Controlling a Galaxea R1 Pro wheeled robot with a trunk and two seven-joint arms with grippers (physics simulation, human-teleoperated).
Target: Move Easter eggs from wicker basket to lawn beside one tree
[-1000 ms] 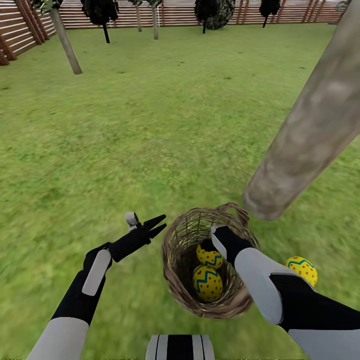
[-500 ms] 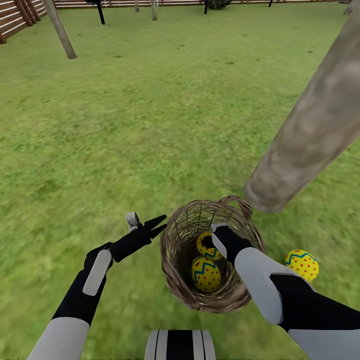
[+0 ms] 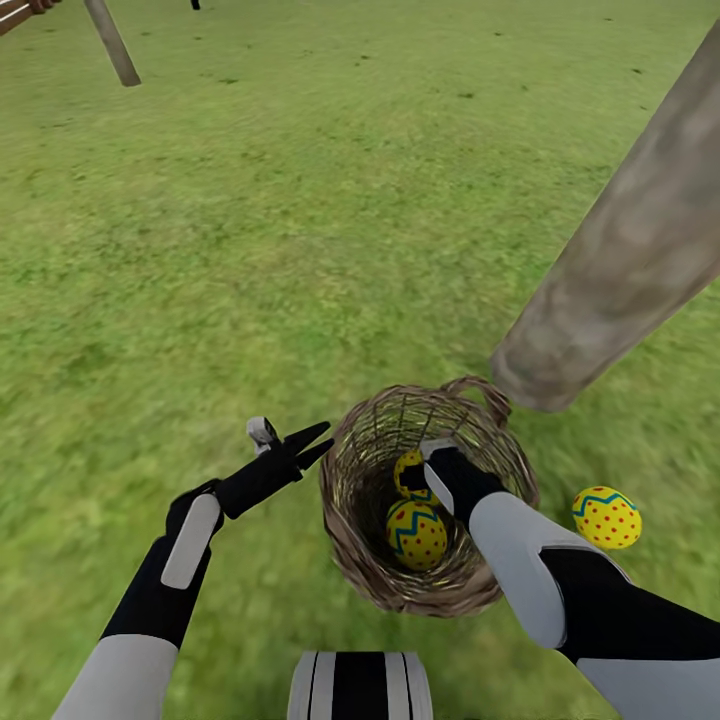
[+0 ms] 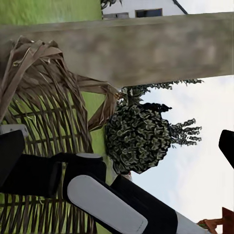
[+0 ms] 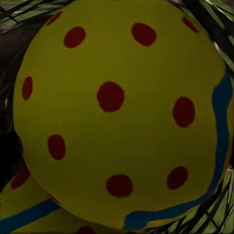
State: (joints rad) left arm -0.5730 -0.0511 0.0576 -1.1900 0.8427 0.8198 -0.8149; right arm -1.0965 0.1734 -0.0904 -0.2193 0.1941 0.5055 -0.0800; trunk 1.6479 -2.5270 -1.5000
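One egg (image 3: 606,517) out beside the tree (image 3: 620,270); two eggs (image 3: 417,533) left in the basket (image 3: 352,540). Left gripper (image 3: 312,445) open; right gripper (image 3: 418,472) inside, grip unclear.

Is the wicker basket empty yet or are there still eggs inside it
Not empty. Two eggs lie inside the wicker basket; a third egg sits on the lawn outside.

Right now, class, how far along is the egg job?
Done: one egg lies on the lawn near the tree. In hand: the right tool reaches into the wicker basket at an egg. Left: two eggs inside.
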